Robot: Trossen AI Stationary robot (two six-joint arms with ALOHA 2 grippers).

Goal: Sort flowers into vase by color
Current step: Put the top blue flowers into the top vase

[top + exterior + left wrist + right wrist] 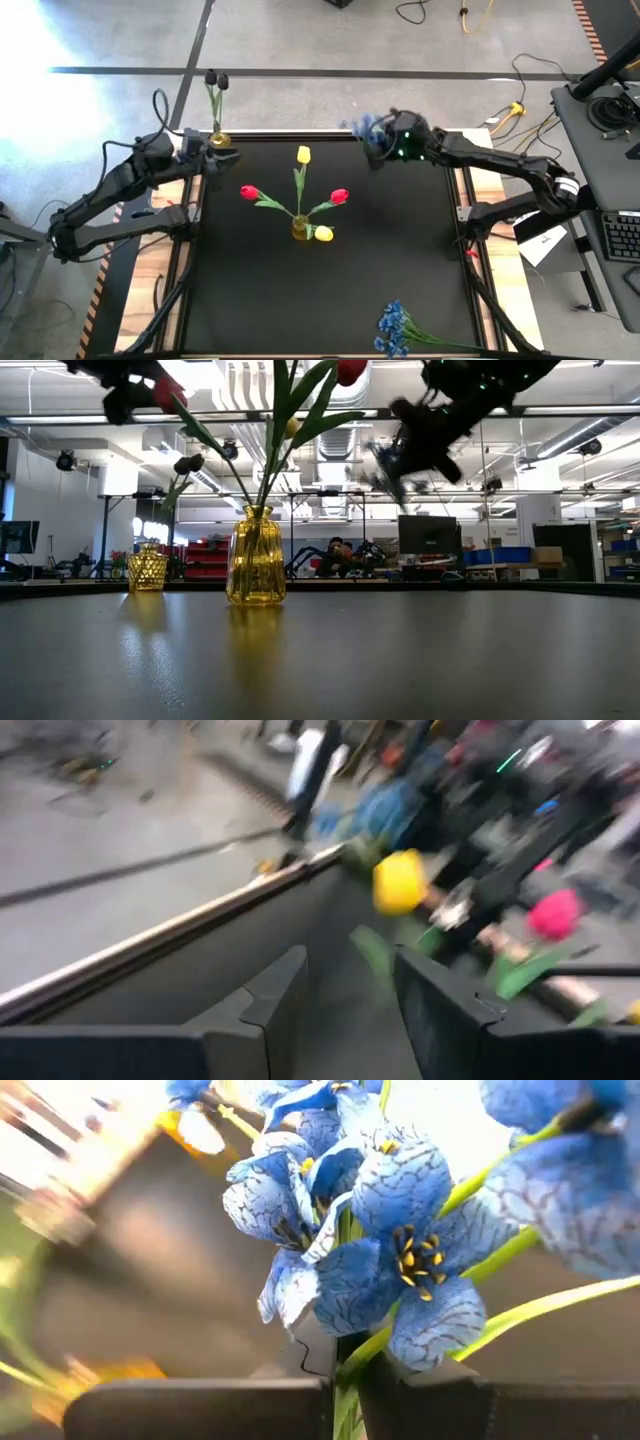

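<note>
The right gripper is clamped on the green stem of a blue flower bunch, held above the black table's far edge. The left gripper, fingers parted and empty, hovers by the small vase at the far-left corner. Tulips fill the yellow vase mid-table; another blue bunch lies near the front edge. Behind is a cluttered workshop.

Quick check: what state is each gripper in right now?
Left gripper: open, nothing between its fingers, by the small vase at the table's back left.
Right gripper: shut on the blue flower bunch, held up near the back edge.
</note>
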